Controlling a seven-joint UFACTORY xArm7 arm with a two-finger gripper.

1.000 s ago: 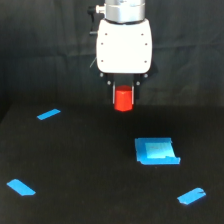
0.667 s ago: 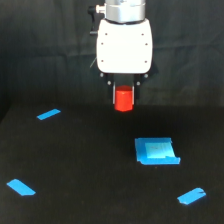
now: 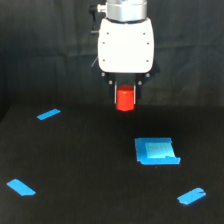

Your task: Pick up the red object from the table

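Showing the pick near its end: you see the gripper point(image 3: 125, 96) closed on the red-orange hexagonal block point(image 3: 125, 98), whose upper part sits between the dark fingers under the white wrist housing point(image 3: 125, 45) while its lower part hangs below them. No surface can be seen touching the underside of the block, and it appears to hang clear of the black table point(image 3: 90, 165), though from this single view you cannot fix how high; read the lift as made, on that judgement.

Elsewhere on the table you find the flat blue square piece point(image 3: 156, 151), lying toward the exterior view's right and nearer the camera than the block, well apart from it. Three short blue tape strips mark the surface: one point(image 3: 48, 114) at the exterior view's left at about the block's level in the frame, one point(image 3: 21, 187) at lower left, one point(image 3: 191, 196) at lower right. None of these touches the block or the gripper.

What is left, as you may judge it, is little: keep the grasp firm and the block clear of the table. The main risk you should watch is slip, since only the block's upper part lies between the fingers
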